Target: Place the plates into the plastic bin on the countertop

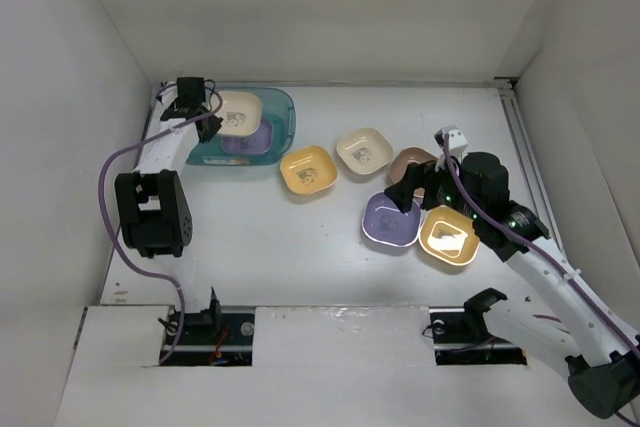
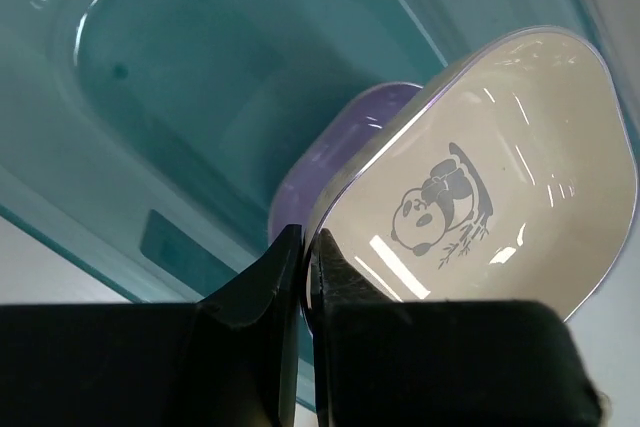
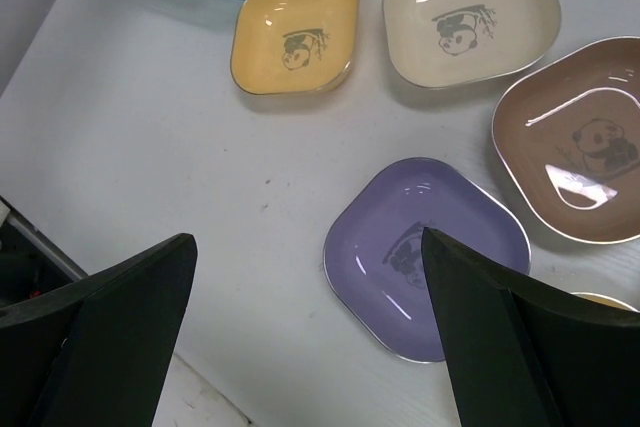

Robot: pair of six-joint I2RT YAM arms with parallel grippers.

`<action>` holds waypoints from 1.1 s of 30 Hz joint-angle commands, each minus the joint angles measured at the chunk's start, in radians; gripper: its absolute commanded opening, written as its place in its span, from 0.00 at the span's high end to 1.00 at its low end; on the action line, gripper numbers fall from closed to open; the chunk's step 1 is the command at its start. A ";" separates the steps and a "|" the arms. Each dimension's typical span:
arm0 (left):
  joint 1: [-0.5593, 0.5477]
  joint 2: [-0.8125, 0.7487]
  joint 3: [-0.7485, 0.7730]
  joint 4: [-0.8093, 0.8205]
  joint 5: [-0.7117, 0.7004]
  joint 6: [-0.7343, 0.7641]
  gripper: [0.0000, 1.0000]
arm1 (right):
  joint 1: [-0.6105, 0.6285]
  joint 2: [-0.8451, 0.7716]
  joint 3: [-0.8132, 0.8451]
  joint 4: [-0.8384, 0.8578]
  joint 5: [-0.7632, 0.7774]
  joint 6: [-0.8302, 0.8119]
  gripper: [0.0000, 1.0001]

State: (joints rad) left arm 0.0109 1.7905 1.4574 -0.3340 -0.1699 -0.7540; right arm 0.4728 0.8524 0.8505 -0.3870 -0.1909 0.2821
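Up at the far left, the left gripper (image 1: 197, 99) pinches the rim of a cream plate (image 2: 480, 177) with a panda on it. Its two fingers are squeezed tight on that rim, and the plate hangs over the teal bin (image 1: 285, 117). A purple plate (image 2: 345, 132) lies inside the bin, partly under the cream one. The bin sits on the white countertop (image 1: 270, 247), close to the left wall.

The right gripper (image 3: 305, 247) hangs over the countertop with its fingers spread wide apart and nothing between them. Below it lies the other purple plate (image 3: 425, 252). Near that one are a brown plate (image 3: 575, 137), a second cream plate (image 3: 470, 12) and a yellow plate (image 3: 295, 32). One more, a second yellow plate (image 1: 448, 235), lies just beside the other purple plate, on its right in the top view.
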 commanded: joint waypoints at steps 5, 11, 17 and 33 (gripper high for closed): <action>0.038 0.000 0.020 0.050 0.158 0.039 0.94 | 0.007 -0.013 0.002 0.068 0.005 0.008 0.00; -0.003 -0.063 -0.005 0.072 0.150 0.053 0.20 | 0.007 -0.023 0.002 0.059 0.017 -0.001 0.00; -0.142 -0.204 -0.093 0.070 0.060 0.053 0.00 | 0.007 -0.032 0.002 0.059 0.054 -0.001 0.00; -0.535 -0.172 -0.439 0.093 -0.180 -0.284 0.04 | -0.002 -0.023 -0.036 0.079 0.027 -0.001 0.00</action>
State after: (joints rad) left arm -0.5301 1.6016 1.0248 -0.2897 -0.2859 -0.9607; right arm 0.4725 0.8375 0.8204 -0.3706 -0.1474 0.2840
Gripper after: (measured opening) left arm 0.974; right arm 0.998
